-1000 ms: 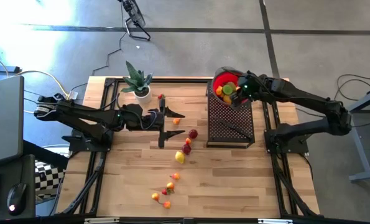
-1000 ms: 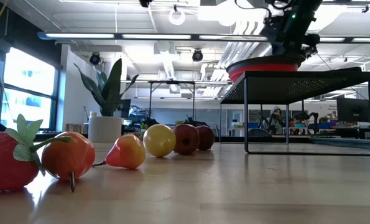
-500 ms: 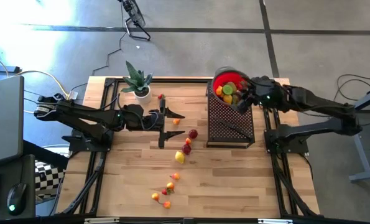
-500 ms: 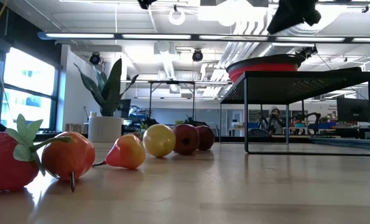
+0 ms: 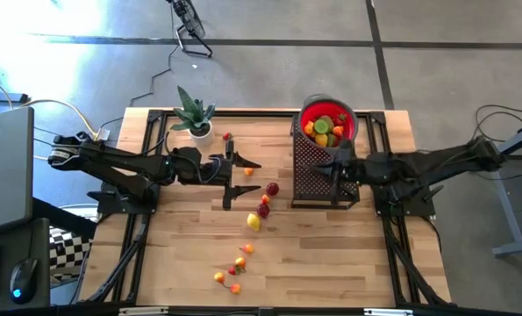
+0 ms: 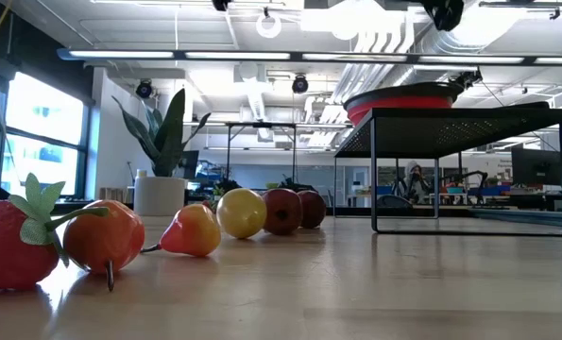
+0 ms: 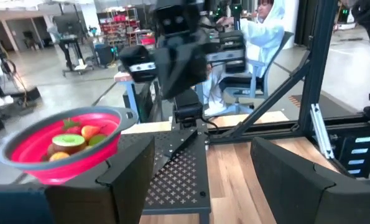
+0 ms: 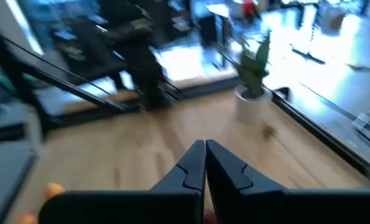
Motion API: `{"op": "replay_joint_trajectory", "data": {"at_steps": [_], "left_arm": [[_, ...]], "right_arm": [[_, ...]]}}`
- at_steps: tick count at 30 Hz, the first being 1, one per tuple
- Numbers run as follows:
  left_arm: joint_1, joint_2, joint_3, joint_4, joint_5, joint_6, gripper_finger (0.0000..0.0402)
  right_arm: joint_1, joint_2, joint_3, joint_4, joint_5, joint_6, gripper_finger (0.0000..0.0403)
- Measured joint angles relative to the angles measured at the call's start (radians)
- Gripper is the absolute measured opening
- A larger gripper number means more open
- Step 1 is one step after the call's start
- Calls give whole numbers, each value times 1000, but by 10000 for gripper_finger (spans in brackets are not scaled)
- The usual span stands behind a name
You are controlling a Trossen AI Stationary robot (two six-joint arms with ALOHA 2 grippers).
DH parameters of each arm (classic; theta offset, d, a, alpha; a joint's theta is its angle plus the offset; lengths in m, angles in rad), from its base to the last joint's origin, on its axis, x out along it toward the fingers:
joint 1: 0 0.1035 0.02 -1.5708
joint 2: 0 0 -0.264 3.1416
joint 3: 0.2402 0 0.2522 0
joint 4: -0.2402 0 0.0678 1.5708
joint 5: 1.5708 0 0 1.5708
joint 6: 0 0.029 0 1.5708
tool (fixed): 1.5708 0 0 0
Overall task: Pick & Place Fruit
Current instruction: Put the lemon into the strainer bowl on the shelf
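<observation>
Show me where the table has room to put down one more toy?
Bare wood lies at the table's near right, beside the scattered fruit and below the black mesh stand. It is crowded mid-table, where fruit meets the left hand, and inside the red bowl.

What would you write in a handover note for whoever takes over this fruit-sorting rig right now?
Right gripper: shut, empty, above the black mesh stand.
Left gripper: open, empty, waiting left of the stand.
Done: several fruits sit in the red bowl on the stand.
Left: loose fruit on the table, a cluster by the stand, a few nearer the front edge, one by the potted plant.
</observation>
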Motion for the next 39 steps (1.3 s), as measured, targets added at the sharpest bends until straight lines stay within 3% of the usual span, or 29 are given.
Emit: {"op": "replay_joint_trajectory", "data": {"at_steps": [3, 12, 23, 34, 39], "left_arm": [[0, 0, 0, -26, 0, -26, 260], [0, 0, 0, -49, 0, -42, 260], [0, 0, 0, -47, 0, -332, 260], [0, 0, 0, -62, 5, -423, 260], [0, 0, 0, -62, 5, -419, 260]], "right_arm": [[56, -1, -54, 139, -2, -19, 3], [195, -1, -150, 326, -2, -14, 3], [346, -1, -303, 625, 9, -40, 2], [397, -1, -318, 638, 8, -254, 2], [397, -1, -318, 541, 1, -230, 2]]}}
